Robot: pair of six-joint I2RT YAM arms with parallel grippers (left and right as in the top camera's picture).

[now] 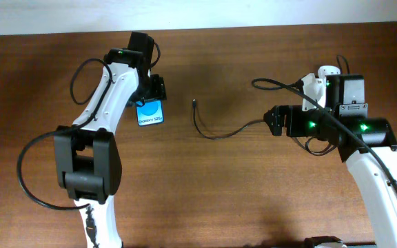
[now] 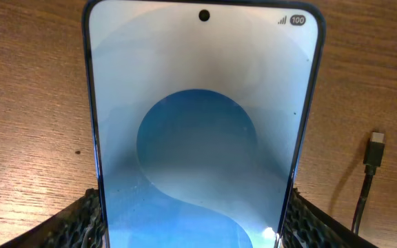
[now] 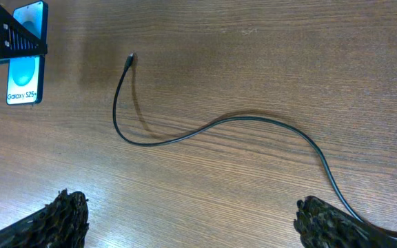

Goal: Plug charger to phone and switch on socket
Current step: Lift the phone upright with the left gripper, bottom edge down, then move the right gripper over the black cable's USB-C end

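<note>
The right gripper [image 3: 195, 220] hangs above the table [image 3: 267, 48], its fingers wide apart and empty, the forearm turned toward the left arm. Beyond it the charger [image 3: 219, 124] lies curved, its plug tip [image 3: 130, 58] free. Farther away, the outstretched left gripper [image 1: 151, 100] clamps the phone [image 1: 150, 113] by its side edges.

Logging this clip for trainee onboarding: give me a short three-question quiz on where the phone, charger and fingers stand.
1. True or false: the charger plug sits in the phone.
2. Which fingers grip the phone? A) left fingers B) right fingers C) neither
3. Fill in: the right fingers are ___ (open/shut).
Key: 1 false; 2 A; 3 open.
</note>
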